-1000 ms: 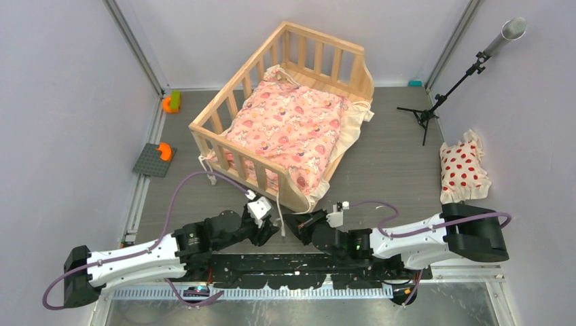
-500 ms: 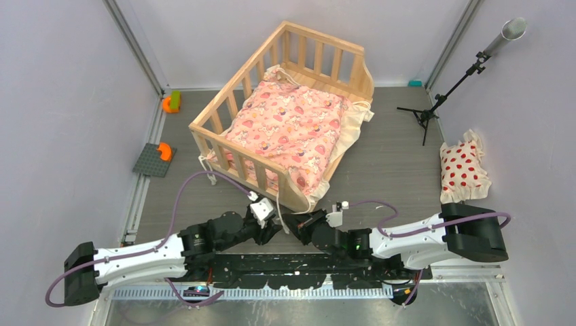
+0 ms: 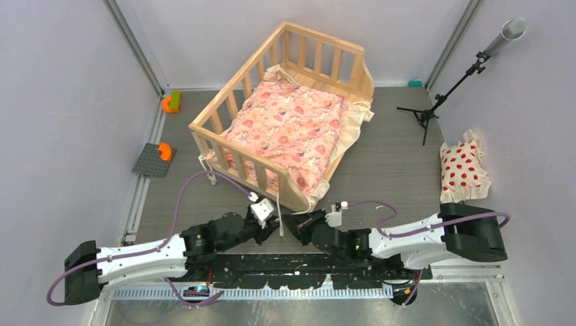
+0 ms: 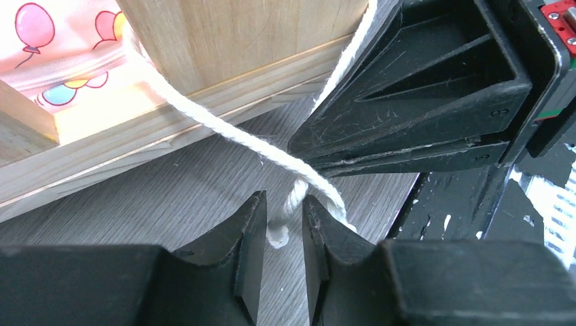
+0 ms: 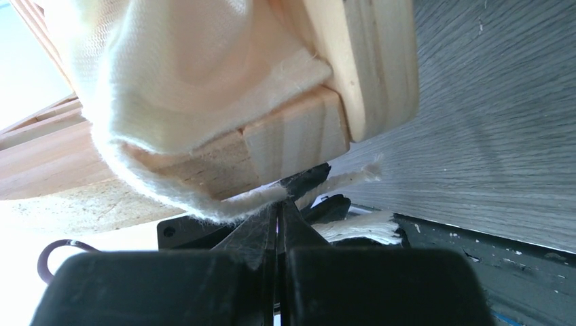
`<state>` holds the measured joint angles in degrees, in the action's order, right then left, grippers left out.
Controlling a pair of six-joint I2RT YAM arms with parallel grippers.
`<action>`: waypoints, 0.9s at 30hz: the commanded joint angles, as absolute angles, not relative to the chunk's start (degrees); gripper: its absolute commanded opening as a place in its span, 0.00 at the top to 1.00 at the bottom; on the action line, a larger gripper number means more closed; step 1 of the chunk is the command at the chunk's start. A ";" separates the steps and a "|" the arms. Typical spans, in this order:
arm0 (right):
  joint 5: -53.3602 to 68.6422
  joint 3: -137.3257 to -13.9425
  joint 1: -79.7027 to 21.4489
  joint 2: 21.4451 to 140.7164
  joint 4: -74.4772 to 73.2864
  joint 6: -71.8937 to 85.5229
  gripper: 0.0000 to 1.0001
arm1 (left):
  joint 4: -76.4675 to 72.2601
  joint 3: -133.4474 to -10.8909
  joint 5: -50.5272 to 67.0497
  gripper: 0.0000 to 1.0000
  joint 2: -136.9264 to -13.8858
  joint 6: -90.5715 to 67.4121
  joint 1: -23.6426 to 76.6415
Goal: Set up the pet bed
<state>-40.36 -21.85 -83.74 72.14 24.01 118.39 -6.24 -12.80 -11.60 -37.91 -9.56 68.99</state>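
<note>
Cushion (image 3: 292,132) inside pet bed (image 3: 325,39) — right fingers (image 5: 255,238) clamped on cream tie (image 5: 251,197); left fingers (image 4: 248,238) narrowly apart around tie end (image 4: 282,227).

Pet bed (image 3: 231,84) corner blocks ahead; tabletop (image 3: 394,163) rightward open.

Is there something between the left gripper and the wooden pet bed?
The cream tie cord: from the pet bed it passes through the shut right gripper, and its end lies between the fingers of the left gripper. A second tie cord hangs from the pet bed in front of the left gripper's fingers.

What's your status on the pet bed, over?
Left gripper open around cream tie end. Right gripper shut on cream tie. Pet bed upright, cushion inside. Nothing blocking.
</note>
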 commanded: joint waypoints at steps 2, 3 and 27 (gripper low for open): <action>-41.16 -21.86 -83.50 72.28 26.15 120.71 0.99 | -10.15 -12.31 -12.75 0.76 -37.78 -8.57 69.11; -41.16 -21.81 -83.50 72.24 26.22 120.72 0.99 | -10.13 -12.38 -12.63 0.79 -37.79 -8.53 69.16; -43.64 -22.69 -83.49 60.31 9.39 106.79 0.54 | -6.73 -16.50 -15.72 1.00 -41.56 -9.08 69.12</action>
